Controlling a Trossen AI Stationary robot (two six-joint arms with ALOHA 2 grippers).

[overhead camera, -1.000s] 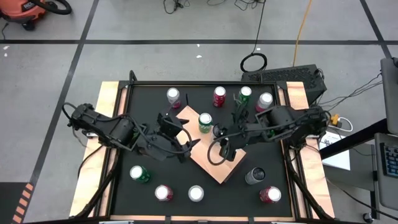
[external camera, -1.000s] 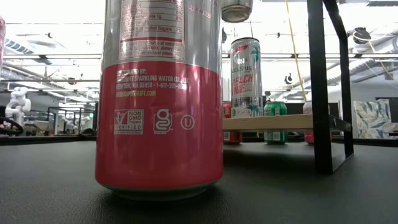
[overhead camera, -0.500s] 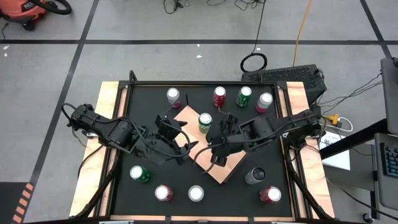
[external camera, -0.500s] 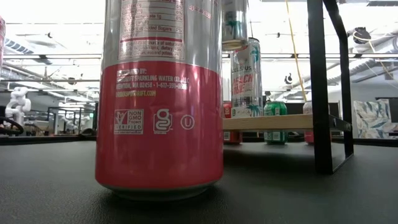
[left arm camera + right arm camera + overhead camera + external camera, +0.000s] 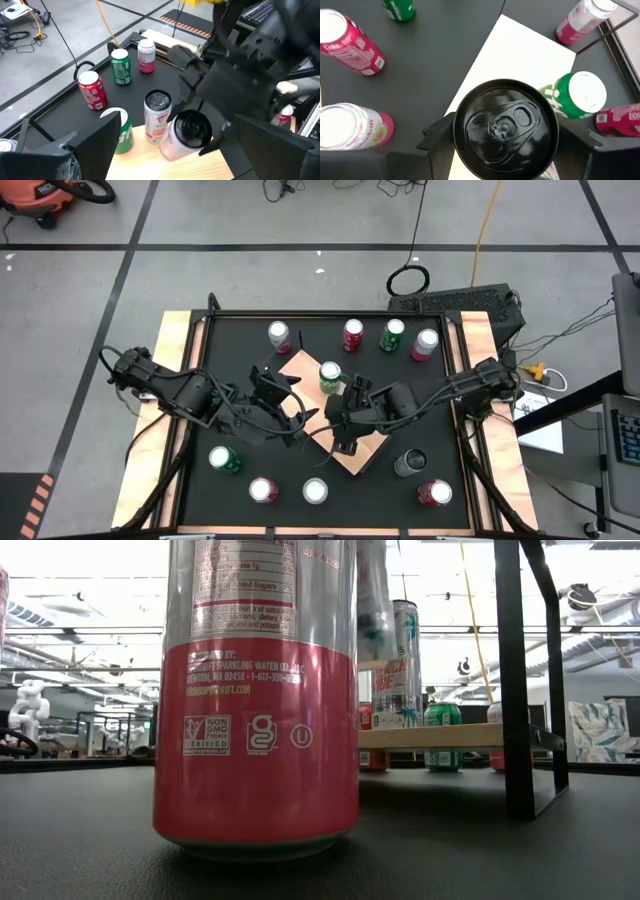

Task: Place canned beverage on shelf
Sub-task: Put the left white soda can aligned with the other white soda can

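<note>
The shelf (image 5: pixel 372 452) is a tan board standing cornerwise in the middle of the black table. On it stand a green can with a white top (image 5: pixel 329 376) and a tall white can with red lettering (image 5: pixel 156 120). My right gripper (image 5: pixel 345 422) hovers over the shelf, shut on a pale can with a black top (image 5: pixel 505 125); in the low view this can (image 5: pixel 372 600) hangs above the board (image 5: pixel 430 736). My left gripper (image 5: pixel 290 408) waits open just off the shelf's left side, nothing between its fingers. My right gripper pinches the black-topped can between its two fingers, one finger (image 5: pixel 436 137) on each side of the wall just below the top rim (image 5: pixel 462 150). The fingers slant down from the table's right. The can hangs upright, clear of the shelf board.
Several cans stand along the table's far edge (image 5: pixel 353 333) and near edge (image 5: pixel 315 491); a dark can (image 5: pixel 410 462) stands right of the shelf. A red can (image 5: pixel 255 700) fills the low view's front. The shelf's black post (image 5: pixel 515 680) rises at its corner.
My right gripper has come down and toward the table's left with the black-topped can, rolling slightly; the can now hangs lower over the shelf, beside the tall white can, still upright.
</note>
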